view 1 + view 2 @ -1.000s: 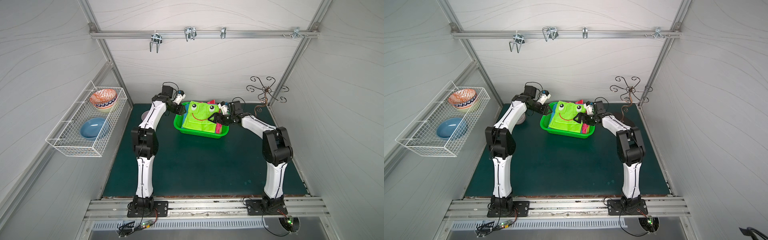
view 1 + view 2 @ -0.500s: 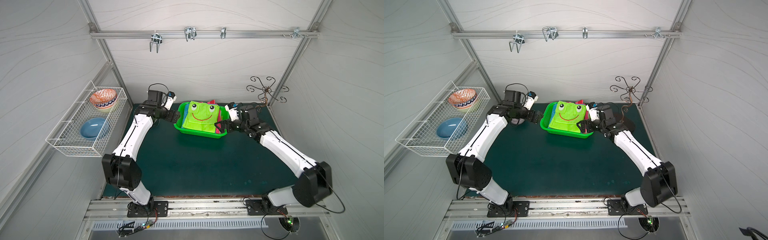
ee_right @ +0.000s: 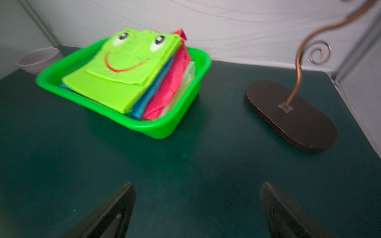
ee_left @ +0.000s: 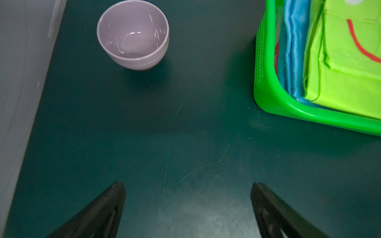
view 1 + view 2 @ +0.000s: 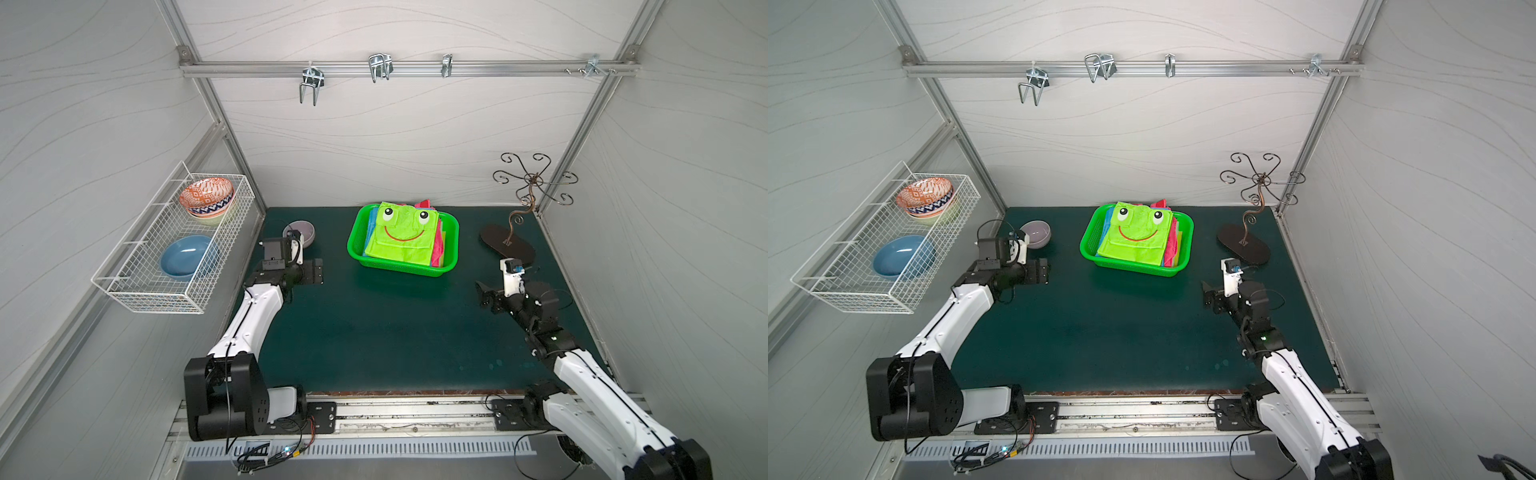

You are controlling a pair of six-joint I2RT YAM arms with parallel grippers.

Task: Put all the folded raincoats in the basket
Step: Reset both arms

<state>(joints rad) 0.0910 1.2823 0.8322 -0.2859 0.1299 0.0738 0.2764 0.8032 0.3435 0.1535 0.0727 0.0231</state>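
Note:
The folded raincoat [image 5: 401, 241], lime green with a frog face and blue and pink layers beneath, lies inside the bright green basket [image 5: 407, 271] at the back middle of the mat. It also shows in the other top view as the raincoat [image 5: 1136, 239] in the basket [image 5: 1133, 269]. My left gripper [image 5: 316, 272] is open over bare mat to the left of the basket, apart from it. My right gripper [image 5: 484, 295] is open to the basket's front right, nothing between its fingers. The wrist views show the basket [image 4: 268, 92] [image 3: 160, 125] ahead of the open left gripper [image 4: 187, 185] and right gripper [image 3: 198, 185].
A lilac bowl [image 5: 300, 232] stands by the left wall behind my left gripper. A wire rack [image 5: 174, 249] with bowls hangs on the left wall. A curly metal stand on a dark oval base [image 5: 507, 247] sits at the back right, near my right gripper.
Both arms have drawn back from the basket toward the front and sides. The left gripper opened and let go of the raincoat, which stays in the basket.

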